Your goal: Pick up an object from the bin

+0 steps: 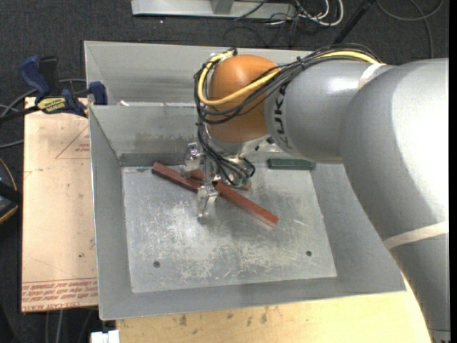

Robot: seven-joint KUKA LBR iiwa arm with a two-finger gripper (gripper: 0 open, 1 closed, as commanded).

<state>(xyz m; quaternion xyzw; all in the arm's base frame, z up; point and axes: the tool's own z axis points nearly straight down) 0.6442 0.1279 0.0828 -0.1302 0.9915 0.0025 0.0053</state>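
Gripper (207, 207) is hovering at a long red-brown stick (253, 209) lying diagonally across the bin's (235, 257) rear half; whether it is open or closed cannot be told. Dark green bar (290, 163) is lying apart by the rear wall.

The grey metal bin (111, 191) has sloping walls and a flat floor, dull and heavily scratched, with pale scuffing across the middle. Two small dark holes (156, 264) sit towards the front of the floor, one on the left and one on the right. A long red-brown strip (250, 207) lies flat on the floor, running diagonally from back left to centre right. Its middle is covered, so it may be two overlapping strips. A short dark green bar (290, 163) lies at the back right, along the foot of the rear wall, well apart from the strip.
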